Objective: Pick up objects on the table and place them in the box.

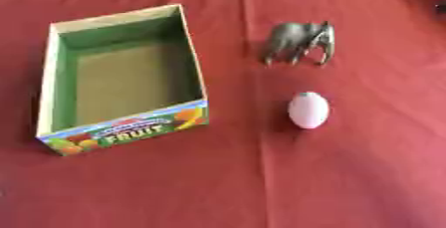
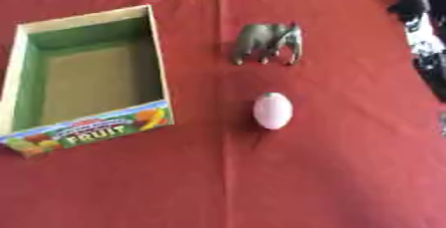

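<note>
Two objects are left outside the empty box [image 1: 186,48], a pink egg-shaped piece [image 1: 308,110] just right of its near corner and a toy elephant [image 1: 300,42] beyond; the egg is best taken first, though only part of the right hand is seen.

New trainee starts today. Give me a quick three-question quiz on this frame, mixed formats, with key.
1. True or false: the box already holds an object.
2. Which object lies nearer the robot? A) elephant figure B) pink egg-shaped object C) both level
3. Fill in: both loose objects lie to the box's ____ on the red cloth.

Key: 1 false, only its bare floor shows. 2 B, the pink one lies below the elephant in the view. 3 right. Part of the right hand shows at the right eye view's right edge.
</note>
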You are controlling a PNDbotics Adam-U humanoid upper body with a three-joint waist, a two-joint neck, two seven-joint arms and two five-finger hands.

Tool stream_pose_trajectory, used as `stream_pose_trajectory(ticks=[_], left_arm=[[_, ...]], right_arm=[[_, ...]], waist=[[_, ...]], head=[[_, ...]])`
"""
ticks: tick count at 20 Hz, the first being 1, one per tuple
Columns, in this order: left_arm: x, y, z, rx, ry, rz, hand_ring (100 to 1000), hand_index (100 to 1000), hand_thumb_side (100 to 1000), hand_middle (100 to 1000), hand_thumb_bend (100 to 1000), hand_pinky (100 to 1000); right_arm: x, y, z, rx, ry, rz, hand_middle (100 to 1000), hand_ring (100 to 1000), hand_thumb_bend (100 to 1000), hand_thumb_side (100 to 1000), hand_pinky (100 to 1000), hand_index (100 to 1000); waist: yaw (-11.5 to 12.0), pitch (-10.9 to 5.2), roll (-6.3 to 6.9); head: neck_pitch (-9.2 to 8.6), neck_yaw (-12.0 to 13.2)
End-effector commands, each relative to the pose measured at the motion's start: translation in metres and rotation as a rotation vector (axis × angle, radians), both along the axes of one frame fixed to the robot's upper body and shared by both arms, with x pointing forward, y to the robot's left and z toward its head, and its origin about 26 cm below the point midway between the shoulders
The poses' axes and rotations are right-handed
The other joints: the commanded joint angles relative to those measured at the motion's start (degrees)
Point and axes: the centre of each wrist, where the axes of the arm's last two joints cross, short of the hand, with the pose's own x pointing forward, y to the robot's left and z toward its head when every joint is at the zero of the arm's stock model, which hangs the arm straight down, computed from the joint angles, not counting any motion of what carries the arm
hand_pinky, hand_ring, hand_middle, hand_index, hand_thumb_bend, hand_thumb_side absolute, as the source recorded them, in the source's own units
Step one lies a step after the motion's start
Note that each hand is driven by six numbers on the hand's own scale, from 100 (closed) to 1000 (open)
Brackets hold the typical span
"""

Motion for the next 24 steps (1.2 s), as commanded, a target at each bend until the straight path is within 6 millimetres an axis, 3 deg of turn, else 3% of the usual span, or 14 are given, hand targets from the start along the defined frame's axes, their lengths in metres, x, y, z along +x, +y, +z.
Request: stream_pose_trajectory(ticks=[1, 8, 20, 24], left_arm=[[-0.003, 0.002, 0.006, 0.024, -0.018, -0.008, 646, 875, 873, 760, 133, 769], [-0.003, 0.001, 0.006, 0.028, -0.011, -0.018, 646, 875, 873, 760, 131, 769], [-0.003, -0.002, 0.006, 0.035, -0.005, -0.039, 647, 870, 872, 760, 126, 770], [-0.002, -0.002, 0.006, 0.035, -0.004, -0.043, 647, 870, 872, 761, 124, 770]], right_arm=[[-0.004, 0.001, 0.022, -0.187, 0.015, -0.041, 723, 800, 100, 1000, 648, 834], [-0.006, 0.002, 0.04, -0.484, 0.108, -0.075, 763, 809, 100, 1000, 659, 865], [-0.005, 0.011, 0.042, -0.596, 0.388, -0.042, 711, 833, 105, 981, 688, 905], [-0.004, 0.015, 0.04, -0.583, 0.448, -0.04, 691, 844, 219, 883, 684, 911]], waist=[[-0.2, -1.48, -0.23], [0.4, -1.99, -0.43], [1.3, -2.14, -0.57], [1.5, -2.03, -0.55]], head=[[0.13, -0.3], [0.39, -1.2], [-0.01, -1.7], [-0.07, -1.8]])
